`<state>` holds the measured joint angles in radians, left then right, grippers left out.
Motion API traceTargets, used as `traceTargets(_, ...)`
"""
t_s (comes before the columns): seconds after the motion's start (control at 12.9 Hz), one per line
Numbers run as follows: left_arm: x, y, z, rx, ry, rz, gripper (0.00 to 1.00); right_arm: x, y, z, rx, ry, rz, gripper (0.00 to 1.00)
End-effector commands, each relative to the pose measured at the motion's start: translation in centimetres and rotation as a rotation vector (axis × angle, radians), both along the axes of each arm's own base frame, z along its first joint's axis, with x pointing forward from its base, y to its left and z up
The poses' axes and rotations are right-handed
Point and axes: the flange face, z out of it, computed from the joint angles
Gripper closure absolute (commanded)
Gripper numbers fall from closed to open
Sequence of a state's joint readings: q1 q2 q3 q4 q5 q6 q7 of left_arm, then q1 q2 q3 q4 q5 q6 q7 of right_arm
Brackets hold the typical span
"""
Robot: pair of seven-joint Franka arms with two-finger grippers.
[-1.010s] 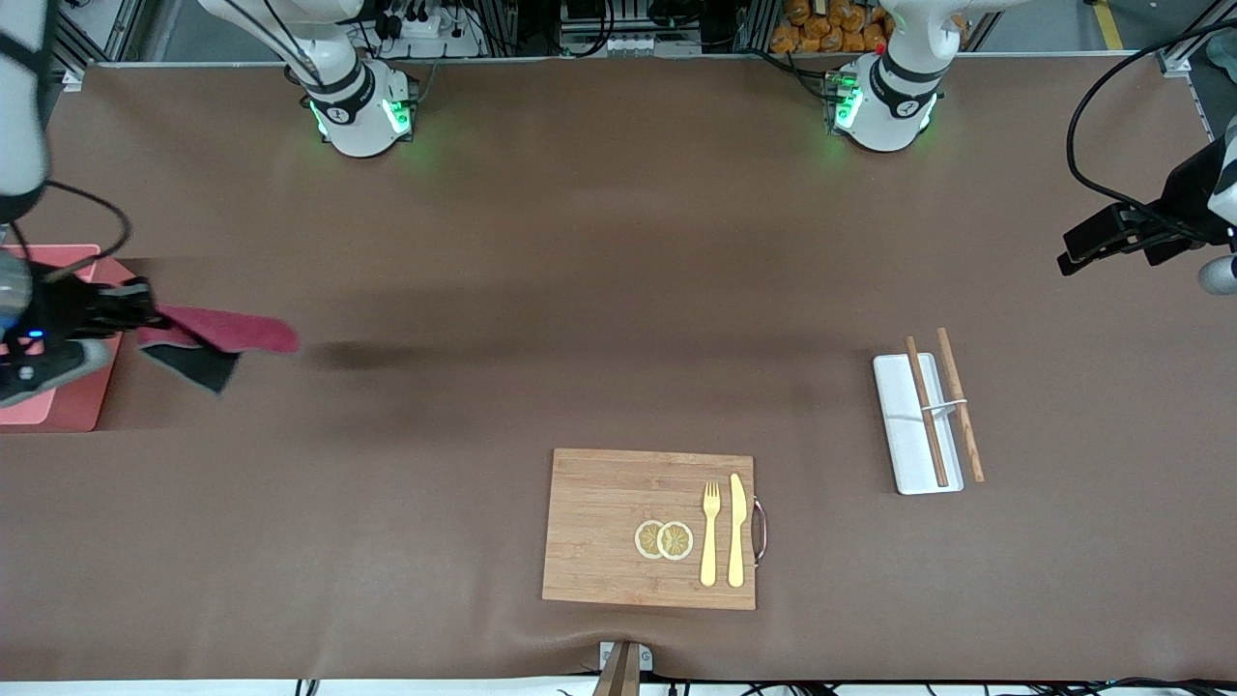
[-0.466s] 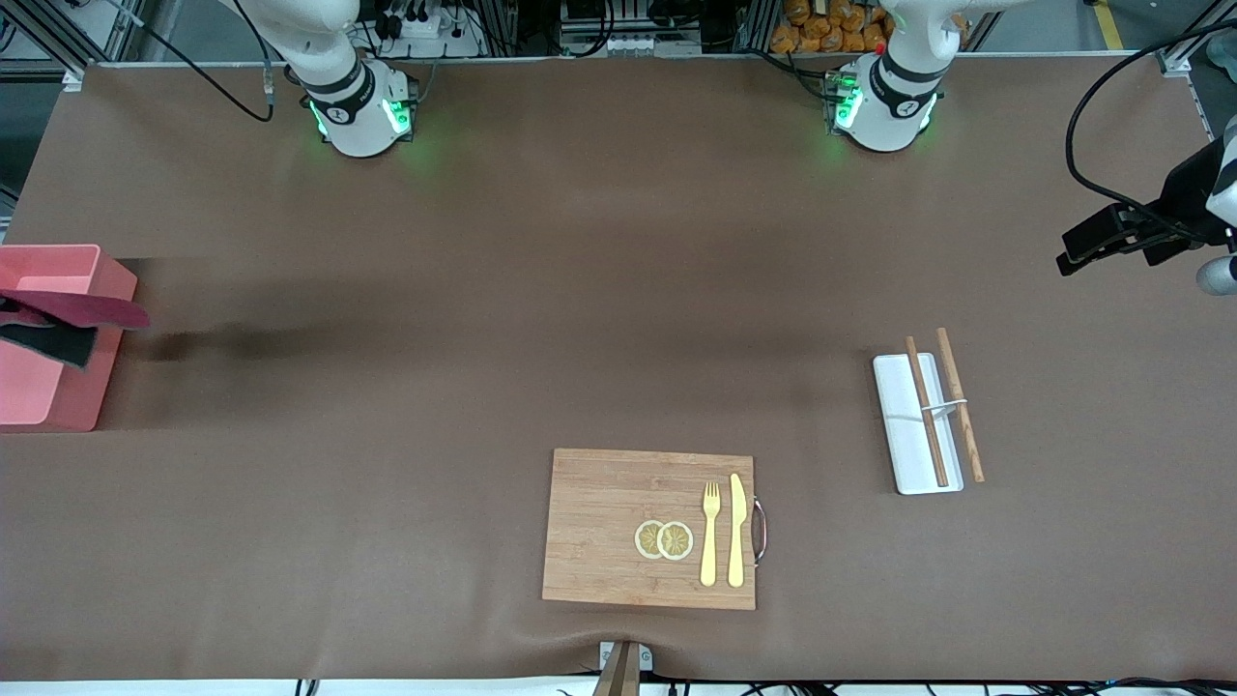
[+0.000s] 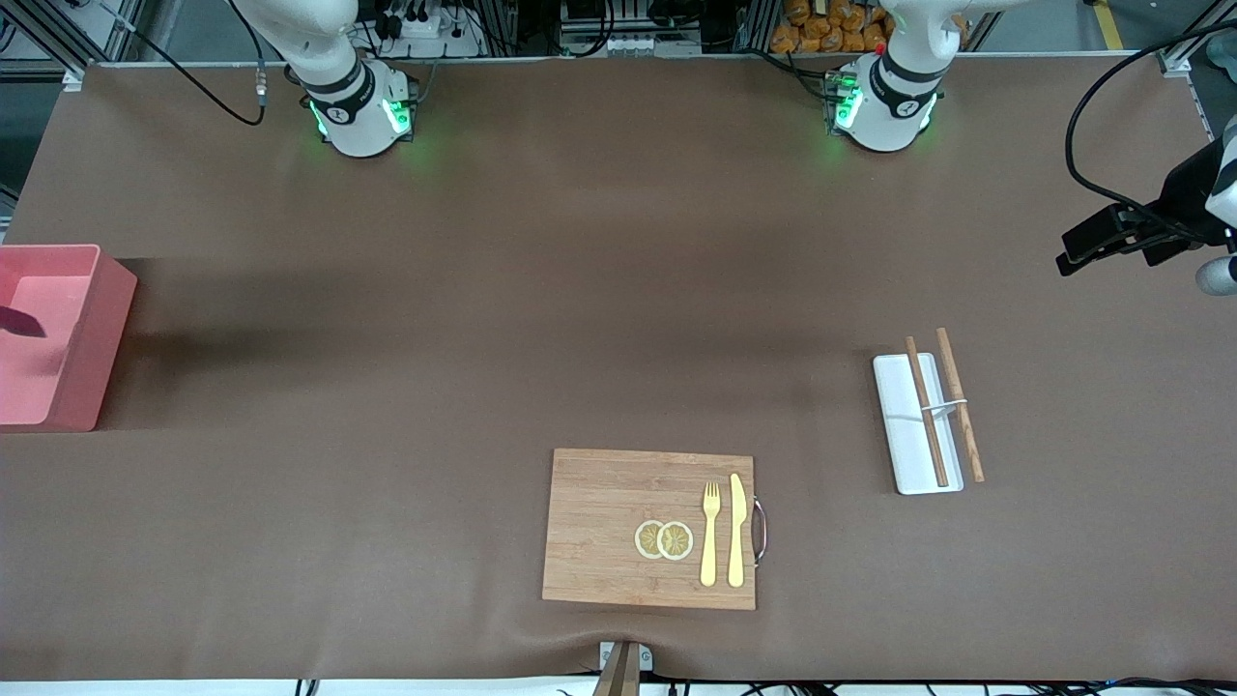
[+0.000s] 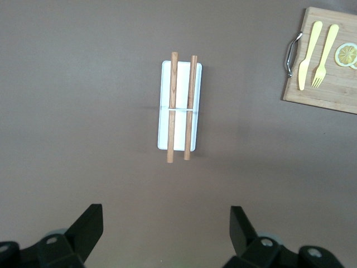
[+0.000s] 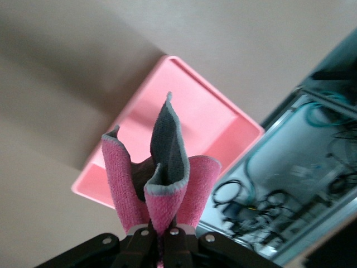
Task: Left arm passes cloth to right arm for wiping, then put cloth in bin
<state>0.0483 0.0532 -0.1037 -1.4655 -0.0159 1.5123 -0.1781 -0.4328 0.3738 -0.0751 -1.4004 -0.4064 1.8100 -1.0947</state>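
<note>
My right gripper (image 5: 164,237) is shut on the magenta-red cloth (image 5: 162,184), which stands folded up from its jaws. In the right wrist view the cloth hangs over the pink bin (image 5: 192,109). In the front view the bin (image 3: 101,338) sits at the right arm's end of the table. Only a dark corner of the cloth (image 3: 21,322) shows over it, and the right gripper itself is outside that view. My left gripper (image 4: 165,229) is open and empty, and waits high over the left arm's end of the table (image 3: 1068,263).
A white tray (image 3: 904,445) with two wooden chopsticks (image 3: 928,411) across it lies below the left gripper. A wooden board (image 3: 599,527) with a yellow fork, a knife and lemon slices lies near the front edge.
My right gripper has carried the cloth toward the right arm's end, out past the view's edge and over the bin. The left arm has not moved.
</note>
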Motion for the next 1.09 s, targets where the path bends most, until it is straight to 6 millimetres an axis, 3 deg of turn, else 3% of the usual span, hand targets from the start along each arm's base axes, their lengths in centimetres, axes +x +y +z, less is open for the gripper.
traceTargets(0.0, -0.3, 0.0, 0.3, 0.018, -0.015, -0.010, 0.00, 0.7, -1.8, -0.1, -0.089, -0.011, 0.088, 1.00)
traceTargets(0.08, -0.3, 0.0, 0.3, 0.018, -0.017, -0.008, 0.00, 0.1, -3.2, -1.0, -0.079, 0.001, 0.083, 1.00)
traceTargets(0.16, -0.3, 0.0, 0.3, 0.018, -0.017, -0.008, 0.00, 0.0, -3.3, -1.4, -0.073, 0.006, 0.080, 0.83)
traceTargets(0.31, -0.4, 0.1, 0.4, 0.018, -0.017, -0.008, 0.00, -0.2, -2.9, -2.6, -0.056, 0.034, 0.072, 0.77)
traceTargets(0.39, -0.4, 0.1, 0.4, 0.018, -0.017, -0.008, 0.00, -0.3, -2.6, -3.1, -0.045, 0.050, 0.066, 0.18)
traceTargets(0.47, -0.4, 0.1, 0.4, 0.018, -0.017, -0.008, 0.00, -0.7, -2.6, -3.9, -0.023, 0.092, 0.051, 0.00)
traceTargets(0.62, -0.4, 0.1, 0.4, 0.018, -0.018, -0.008, 0.00, -0.6, -0.7, -4.4, 0.012, 0.159, 0.032, 0.00)
traceTargets(0.78, -0.4, 0.1, 0.5, 0.018, -0.018, -0.010, 0.00, 0.8, 3.5, -4.0, 0.121, 0.124, 0.019, 0.00)
traceTargets(0.85, -0.4, 0.1, 0.5, 0.018, -0.018, -0.008, 0.00, 0.7, 5.1, -3.6, 0.214, 0.078, -0.075, 0.00)
traceTargets(0.93, -0.4, 0.1, 0.5, 0.018, -0.018, -0.010, 0.00, 1.0, 7.3, -3.0, 0.257, 0.064, -0.141, 0.00)
traceTargets(1.01, -0.4, 0.2, 0.5, 0.018, -0.018, -0.011, 0.00, 1.9, 11.0, -2.3, 0.269, 0.056, -0.181, 0.00)
